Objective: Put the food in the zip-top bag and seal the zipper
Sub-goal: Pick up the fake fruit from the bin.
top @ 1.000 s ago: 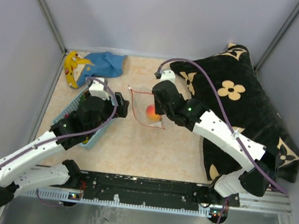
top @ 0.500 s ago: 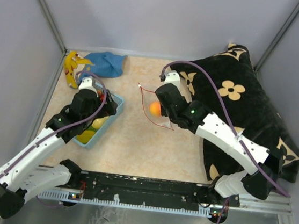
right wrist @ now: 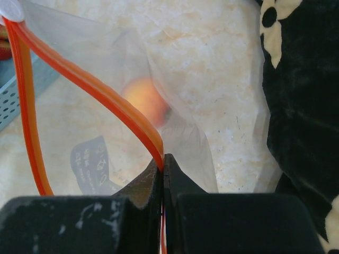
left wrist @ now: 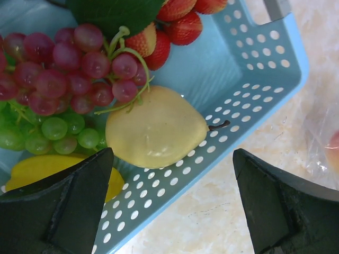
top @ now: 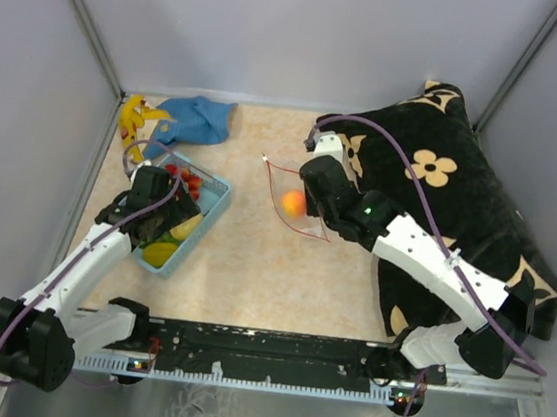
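Note:
The clear zip-top bag point(top: 303, 216) lies on the table with the orange-pink peach point(top: 293, 203) inside it; the peach shows blurred through the plastic in the right wrist view point(right wrist: 145, 98). My right gripper point(right wrist: 163, 165) is shut on the orange-red zipper strip point(right wrist: 106, 100) and holds the mouth open; the white end piece point(right wrist: 10, 8) is at the top left. My left gripper point(left wrist: 172, 211) is open and empty over the near wall of the light-blue basket point(left wrist: 175, 180). In the basket lie the yellow pear point(left wrist: 156, 127), dark red grapes point(left wrist: 63, 69), green grapes point(left wrist: 47, 132) and strawberries point(left wrist: 175, 26).
The basket point(top: 210, 206) stands left of the bag. A yellow patterned cloth and a blue cloth point(top: 198, 119) lie at the back left. A black flowered cushion point(top: 451, 198) fills the right side. Another yellow fruit point(left wrist: 37, 166) lies in the basket.
My left gripper has moved down and slightly to the left and now hangs over the basket. The right gripper has shifted the bag with the peach slightly right.

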Robot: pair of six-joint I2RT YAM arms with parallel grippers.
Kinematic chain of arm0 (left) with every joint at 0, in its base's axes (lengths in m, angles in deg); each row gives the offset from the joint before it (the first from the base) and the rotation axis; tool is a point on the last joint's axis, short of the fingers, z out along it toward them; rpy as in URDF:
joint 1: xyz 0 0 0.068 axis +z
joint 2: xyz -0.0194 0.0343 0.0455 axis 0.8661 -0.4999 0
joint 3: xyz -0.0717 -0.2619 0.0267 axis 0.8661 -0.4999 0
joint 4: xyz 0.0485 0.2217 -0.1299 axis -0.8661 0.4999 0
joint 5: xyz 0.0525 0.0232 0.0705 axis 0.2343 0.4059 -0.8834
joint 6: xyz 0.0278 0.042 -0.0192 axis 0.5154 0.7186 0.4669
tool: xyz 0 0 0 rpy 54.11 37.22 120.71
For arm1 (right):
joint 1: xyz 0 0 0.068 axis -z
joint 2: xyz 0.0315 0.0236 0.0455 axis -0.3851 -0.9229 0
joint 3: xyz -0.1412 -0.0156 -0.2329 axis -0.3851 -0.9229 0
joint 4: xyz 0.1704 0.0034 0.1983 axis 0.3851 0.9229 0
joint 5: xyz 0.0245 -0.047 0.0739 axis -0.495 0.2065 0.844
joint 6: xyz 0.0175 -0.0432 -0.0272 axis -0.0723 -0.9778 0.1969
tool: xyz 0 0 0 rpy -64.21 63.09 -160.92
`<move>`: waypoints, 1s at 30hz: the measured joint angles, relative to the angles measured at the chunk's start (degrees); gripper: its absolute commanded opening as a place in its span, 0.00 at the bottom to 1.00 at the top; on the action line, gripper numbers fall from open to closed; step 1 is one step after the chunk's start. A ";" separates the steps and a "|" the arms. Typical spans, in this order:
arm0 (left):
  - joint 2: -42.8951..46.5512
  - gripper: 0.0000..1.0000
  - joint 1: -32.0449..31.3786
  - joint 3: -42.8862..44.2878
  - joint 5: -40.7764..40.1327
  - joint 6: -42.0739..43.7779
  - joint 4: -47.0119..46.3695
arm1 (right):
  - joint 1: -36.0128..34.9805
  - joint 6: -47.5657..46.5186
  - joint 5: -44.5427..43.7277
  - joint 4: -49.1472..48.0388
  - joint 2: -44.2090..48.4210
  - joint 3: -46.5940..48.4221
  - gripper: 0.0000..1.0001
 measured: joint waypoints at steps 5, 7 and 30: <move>-1.84 0.99 1.92 -1.75 0.44 -4.68 -0.13 | 0.26 -0.42 0.68 -0.96 0.02 -0.55 0.00; -2.86 0.99 2.58 -2.21 0.13 -6.73 -0.11 | 0.26 -0.46 0.96 -1.22 0.02 -0.70 0.00; -15.96 0.94 3.23 -0.85 0.66 -12.81 -3.69 | 0.28 -0.48 2.60 -2.32 0.00 -1.07 0.00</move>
